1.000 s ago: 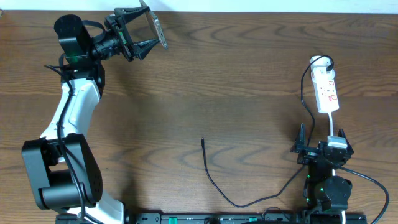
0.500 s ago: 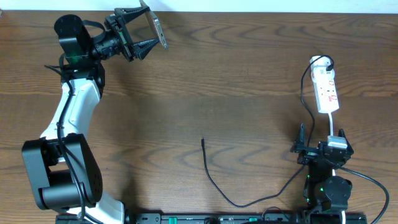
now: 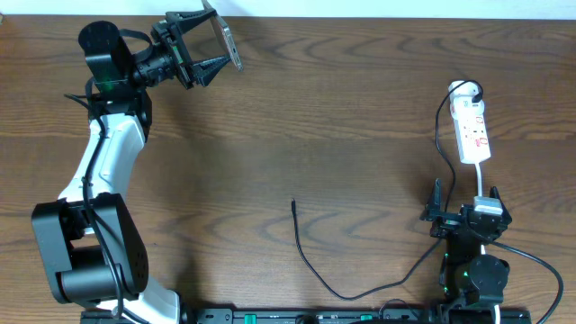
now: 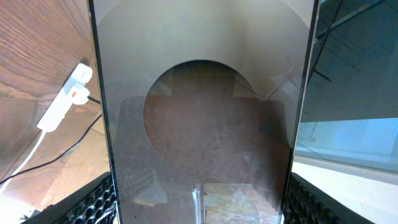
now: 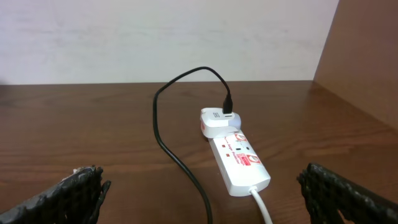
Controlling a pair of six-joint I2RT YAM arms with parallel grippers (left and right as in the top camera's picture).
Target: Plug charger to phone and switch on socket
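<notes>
The left arm point(image 3: 106, 157) reaches to the far left corner of the table point(image 3: 342, 108). Its left jaws are closed on the phone point(image 3: 227, 42), gripping it by the two long edges. In the left wrist view the phone point(image 4: 202, 124) fills most of the picture, its glossy face turned to the camera, with a ribbed pad point(image 4: 99, 200) pressed to each side. From overhead the phone looks tilted up on edge, not lying flat.

The charger point(image 3: 306, 256) lies on the table. Its small plug tip rests near the middle, well apart from the phone, and touches nothing. The thin black cable curves toward the front edge, then runs right and up to the socket point(image 3: 472, 126) on the right side (a white strip with red marks). The cable ends in a white adapter point(image 5: 219, 119) seated at the strip's far end. A white cord point(image 5: 261, 208) leaves the near end.

The right arm point(image 3: 474, 270) sits folded at the front right, just short of the socket. The right jaws are spread wide and hold nothing.
</notes>
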